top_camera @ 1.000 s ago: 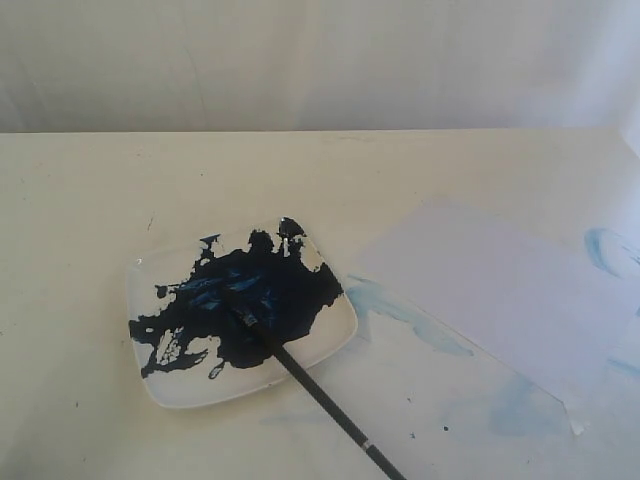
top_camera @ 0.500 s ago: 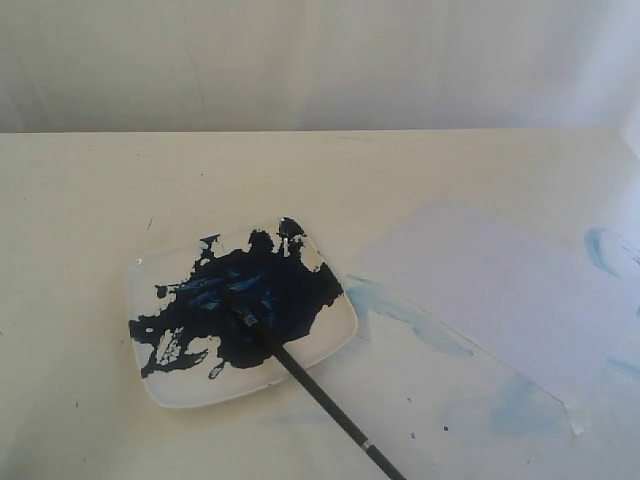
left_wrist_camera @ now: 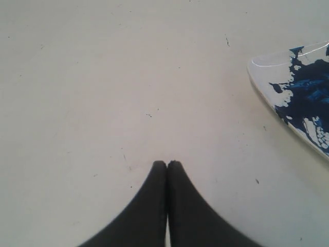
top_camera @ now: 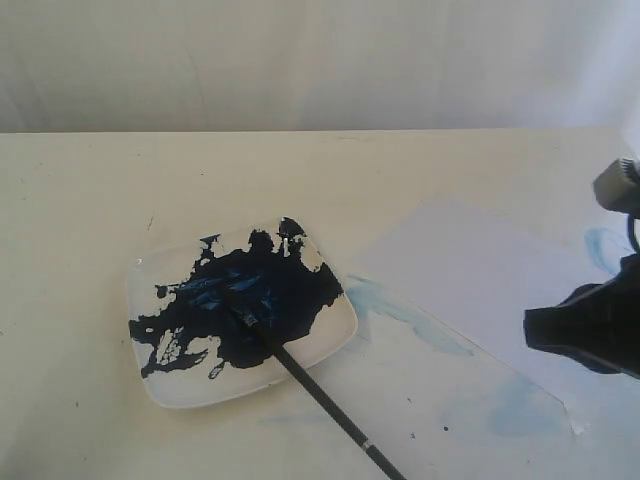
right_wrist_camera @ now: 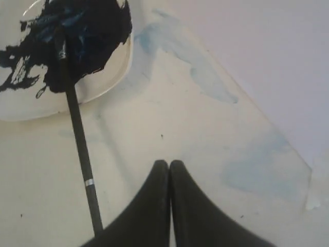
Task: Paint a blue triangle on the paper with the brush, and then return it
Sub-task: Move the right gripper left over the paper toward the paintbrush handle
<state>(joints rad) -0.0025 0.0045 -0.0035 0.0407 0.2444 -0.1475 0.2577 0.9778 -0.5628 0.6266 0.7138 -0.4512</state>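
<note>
The black brush lies with its bristle tip in the dark-blue paint on the square white plate, its handle running off toward the table's near edge. The lavender-white paper lies to the right of the plate, and no blue triangle shows on it. My right gripper hangs shut at the right edge, over the paper's near side, apart from the brush. In its wrist view the right gripper holds nothing. My left gripper is shut over bare table beside the plate.
Pale blue smears stain the table along the paper's near-left edge, with another smear at the far right. A white wall backs the table. The paper has a taped or torn corner near the front.
My right gripper has come into the exterior view from the right edge; before it was out of sight. Brush, plate and paper have not moved.
</note>
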